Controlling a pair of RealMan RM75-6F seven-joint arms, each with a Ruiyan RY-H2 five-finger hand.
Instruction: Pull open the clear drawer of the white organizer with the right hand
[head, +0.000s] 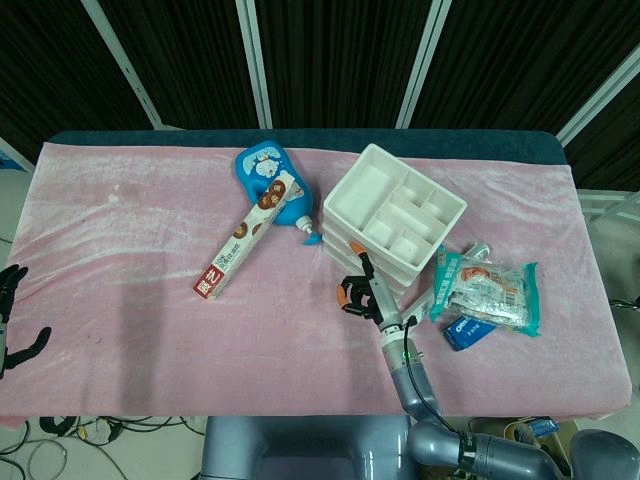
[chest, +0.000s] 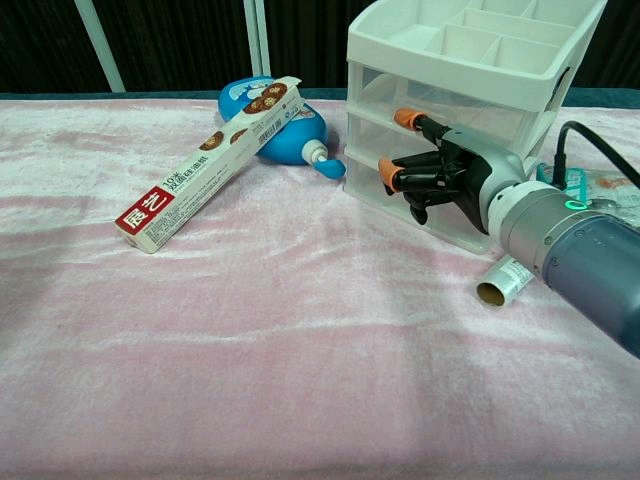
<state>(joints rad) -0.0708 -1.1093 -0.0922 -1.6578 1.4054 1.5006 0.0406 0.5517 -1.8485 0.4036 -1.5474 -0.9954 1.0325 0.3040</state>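
Currently right hand (chest: 440, 175) sits at the clear drawer (chest: 385, 140) front of the white organizer (head: 395, 215), fingers curled; grip on it unclear. Hook fingertips (chest: 405, 118) under lip, pull straight back.

The right hand (chest: 440, 175) covers the front of the clear drawer (chest: 400, 150), so whether its fingers touch it cannot be told. The left hand (head: 12, 320) is cut by the head view's edge; the organizer (chest: 470, 45) runs past the chest view's top
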